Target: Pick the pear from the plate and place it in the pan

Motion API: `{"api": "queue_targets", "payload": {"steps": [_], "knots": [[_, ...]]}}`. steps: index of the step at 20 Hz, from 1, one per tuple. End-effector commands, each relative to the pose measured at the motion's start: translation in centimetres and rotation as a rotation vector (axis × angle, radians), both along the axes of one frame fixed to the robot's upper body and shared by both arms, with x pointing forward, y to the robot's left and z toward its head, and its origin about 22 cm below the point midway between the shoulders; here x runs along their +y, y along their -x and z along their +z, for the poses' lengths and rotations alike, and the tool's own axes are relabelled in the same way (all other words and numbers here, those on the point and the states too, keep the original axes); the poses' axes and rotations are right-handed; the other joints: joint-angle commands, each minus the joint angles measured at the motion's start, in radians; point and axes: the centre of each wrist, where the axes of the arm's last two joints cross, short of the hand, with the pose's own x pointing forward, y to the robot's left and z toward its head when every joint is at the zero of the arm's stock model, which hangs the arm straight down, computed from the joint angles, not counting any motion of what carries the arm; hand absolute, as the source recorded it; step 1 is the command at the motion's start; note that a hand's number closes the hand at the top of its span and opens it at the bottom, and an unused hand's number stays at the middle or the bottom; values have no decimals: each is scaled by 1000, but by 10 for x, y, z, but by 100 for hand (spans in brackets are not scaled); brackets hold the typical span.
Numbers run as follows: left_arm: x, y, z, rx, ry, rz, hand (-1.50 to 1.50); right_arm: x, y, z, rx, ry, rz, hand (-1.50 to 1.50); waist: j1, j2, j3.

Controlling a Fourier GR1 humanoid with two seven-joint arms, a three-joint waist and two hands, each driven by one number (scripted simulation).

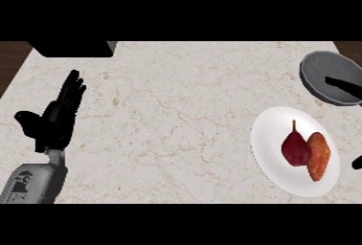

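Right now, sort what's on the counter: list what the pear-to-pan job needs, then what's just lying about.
Job:
- dark red pear, on the plate
- white plate
- grey pan, beyond the plate

Lying about:
- orange-brown food item, touching the pear
- black object at the far left edge
- left hand, resting open

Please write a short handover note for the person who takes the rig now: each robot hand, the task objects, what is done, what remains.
Left robot hand: open, resting at the left of the counter, holding nothing.
Right robot hand: only dark fingers over the pan and a dark tip at the right edge beside the plate; its state cannot be told.
Pear: lying on the white plate, touching an orange-brown item.
Pan: far right corner.
Done: nothing yet.
Left: grasp the pear, place it in the pan.
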Motion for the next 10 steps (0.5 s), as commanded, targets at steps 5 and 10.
{"api": "queue_targets", "payload": {"steps": [5, 10], "knots": [[11, 14, -4, 1, 5, 3, 0, 2, 2, -37, 80, 20, 64, -150, -1, -1, 0], [-2, -10, 20, 5, -4, 7, 0, 15, -9, -37, 93, 76, 111, -150, -4, -1, 0]]}}
